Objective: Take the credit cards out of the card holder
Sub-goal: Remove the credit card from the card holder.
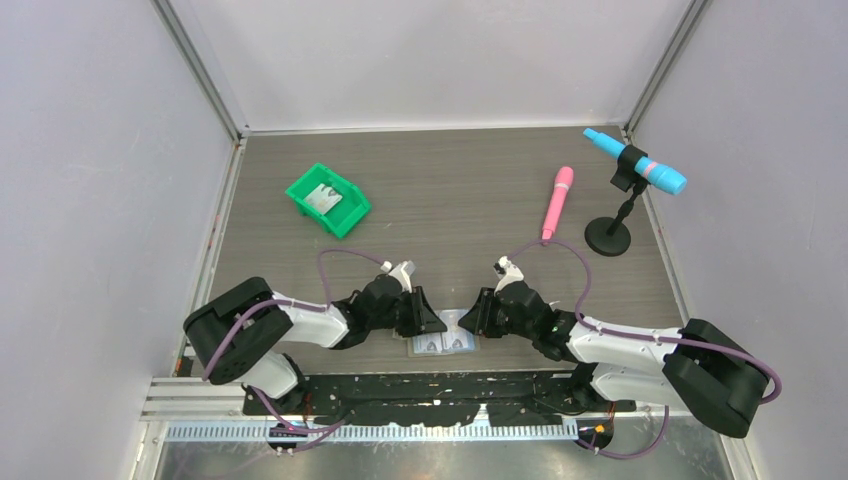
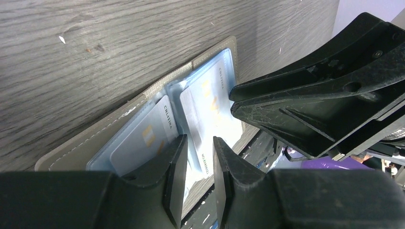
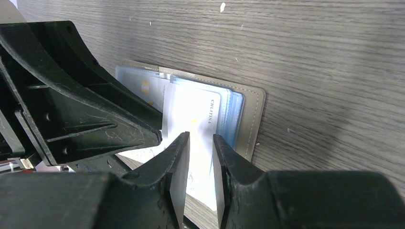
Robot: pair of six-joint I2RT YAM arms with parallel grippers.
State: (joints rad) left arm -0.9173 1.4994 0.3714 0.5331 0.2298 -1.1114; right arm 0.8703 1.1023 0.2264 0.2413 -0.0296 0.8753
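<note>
The card holder lies open on the tabletop between the left hand and right hand, both with fingers narrowly apart, clamping nothing, above light, stiff, probably slippery credit cards best pinched by an exposed edge.

Glossy plastic cards, matt stitched holder, woodgrain tbl

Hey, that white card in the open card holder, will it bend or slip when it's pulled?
The white card looks thin, flat and glossy: probably stiff yet slippery. The card holder seems thin and light, so it would likely drag along unless pinned.
</note>
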